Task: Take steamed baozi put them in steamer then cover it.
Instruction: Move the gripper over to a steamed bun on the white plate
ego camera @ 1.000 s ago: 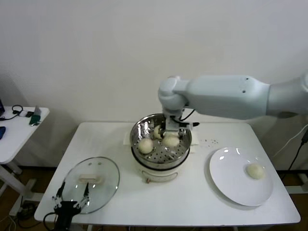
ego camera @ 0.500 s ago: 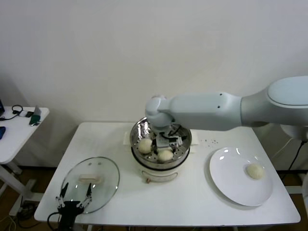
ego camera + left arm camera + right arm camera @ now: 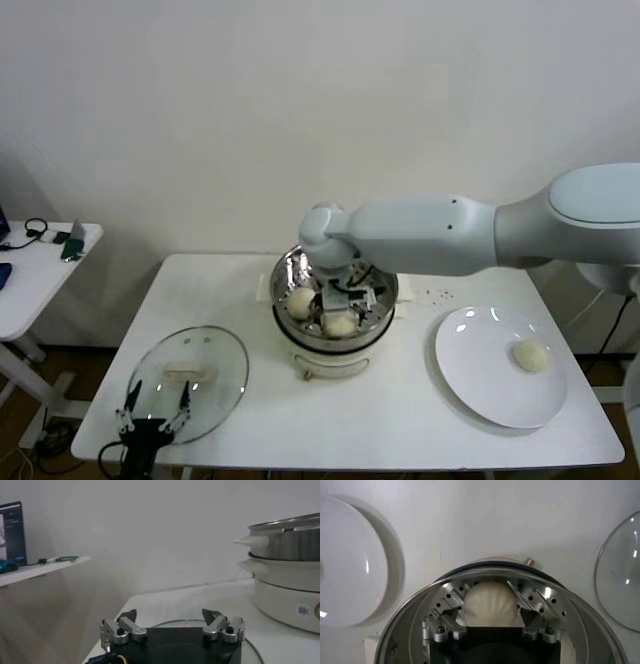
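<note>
Lowered right hand [image 3: 340, 303] brackets baozi [image 3: 488, 601] inside steamer [image 3: 383, 318].

right arm stretched across, right claw [image 3: 489, 605] pointing down, fingers spread, left claw [image 3: 172, 625] parked low, fingers apart

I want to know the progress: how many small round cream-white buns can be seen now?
3: two in the shiny steel steamer basket, at and; one on the flat white plate, at. The right arm may hide another.

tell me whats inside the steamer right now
In the steamer, two baozi show: one on its left side, one at the front between the right pincer's open fingers. The arm covers the back, so any bun there is hidden.
</note>
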Action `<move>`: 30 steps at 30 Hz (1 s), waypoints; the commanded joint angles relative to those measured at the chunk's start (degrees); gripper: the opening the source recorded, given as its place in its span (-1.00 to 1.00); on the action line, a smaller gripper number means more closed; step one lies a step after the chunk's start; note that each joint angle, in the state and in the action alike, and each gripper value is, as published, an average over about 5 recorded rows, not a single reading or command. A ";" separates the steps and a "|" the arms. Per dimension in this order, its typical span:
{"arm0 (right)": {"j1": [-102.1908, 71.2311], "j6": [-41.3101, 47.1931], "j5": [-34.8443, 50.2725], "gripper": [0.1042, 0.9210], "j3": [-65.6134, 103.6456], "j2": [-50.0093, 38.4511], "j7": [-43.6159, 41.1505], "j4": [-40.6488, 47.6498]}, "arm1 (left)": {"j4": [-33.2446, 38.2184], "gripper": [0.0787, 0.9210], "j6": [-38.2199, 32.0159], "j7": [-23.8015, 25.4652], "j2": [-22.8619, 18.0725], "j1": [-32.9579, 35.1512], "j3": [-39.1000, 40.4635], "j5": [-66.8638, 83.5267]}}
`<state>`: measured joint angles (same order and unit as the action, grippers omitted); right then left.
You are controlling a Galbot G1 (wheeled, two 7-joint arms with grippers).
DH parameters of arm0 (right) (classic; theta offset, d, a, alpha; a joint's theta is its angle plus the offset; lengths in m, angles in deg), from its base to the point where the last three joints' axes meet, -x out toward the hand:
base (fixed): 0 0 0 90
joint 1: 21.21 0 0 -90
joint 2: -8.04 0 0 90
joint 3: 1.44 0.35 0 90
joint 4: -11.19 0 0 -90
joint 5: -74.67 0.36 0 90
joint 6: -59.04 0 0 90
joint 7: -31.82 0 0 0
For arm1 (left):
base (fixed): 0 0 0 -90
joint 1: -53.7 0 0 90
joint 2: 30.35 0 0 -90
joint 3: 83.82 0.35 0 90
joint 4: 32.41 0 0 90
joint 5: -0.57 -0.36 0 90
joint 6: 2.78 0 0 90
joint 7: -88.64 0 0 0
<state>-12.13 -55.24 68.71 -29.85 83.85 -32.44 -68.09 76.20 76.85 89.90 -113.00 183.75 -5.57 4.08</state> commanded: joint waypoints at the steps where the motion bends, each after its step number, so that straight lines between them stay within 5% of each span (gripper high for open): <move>1: 2.30 0.01 0.92 0.76 2.52 -1.64 -0.01 1.33 | 0.04 0.77 -0.09 -0.01 0.04 -0.03 0.21 -0.06; 9: 7.85 6.90 9.19 0.76 2.88 -11.13 -1.09 6.73 | 0.91 0.77 0.15 -0.01 1.21 -0.23 0.27 0.00; 17: 10.04 26.12 23.84 0.76 -3.35 -28.50 2.04 2.14 | 1.54 0.77 0.67 0.02 1.87 -1.32 0.31 0.10; 30: -12.51 34.06 14.99 0.76 13.47 -50.72 -0.27 1.72 | 2.68 0.77 1.77 -0.03 1.07 -2.71 -0.01 0.07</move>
<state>-9.78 -29.46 85.94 -27.39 49.61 -31.11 -66.67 78.38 78.20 89.89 -111.60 181.49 -5.46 4.21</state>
